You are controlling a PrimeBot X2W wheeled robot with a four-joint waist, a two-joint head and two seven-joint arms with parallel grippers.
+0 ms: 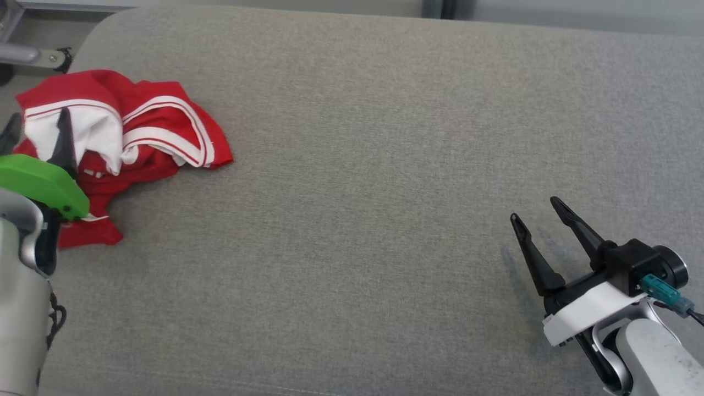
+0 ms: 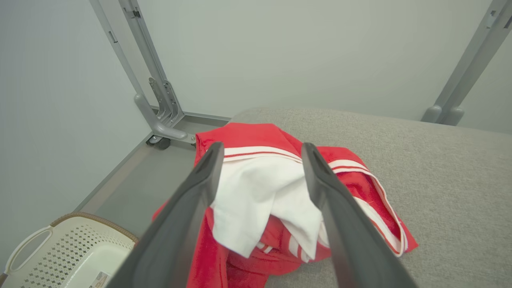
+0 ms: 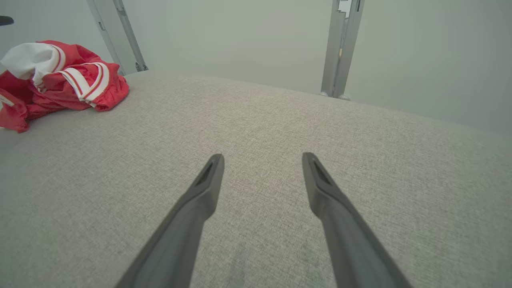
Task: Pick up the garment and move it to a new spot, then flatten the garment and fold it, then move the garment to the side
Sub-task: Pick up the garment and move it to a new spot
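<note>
red & white garment [image 1: 137,126] lies crumpled in a heap at the far left corner of the grey surface [image 1: 357,192], one edge right by the surface's left rim, w/ a white basket [image 2: 60,248] on the floor [image 2: 132,180] below that side. left claw [image 1: 41,115] is over the heap, fingers spread wide & gripping nothing, the white patch of cloth showing btwn them in the left wrist view; can't tell if the tips touch the cloth. right claw [image 1: 534,209] is spread wide & empty too, low over bare surface at the near right, well apart from the garment.
</note>
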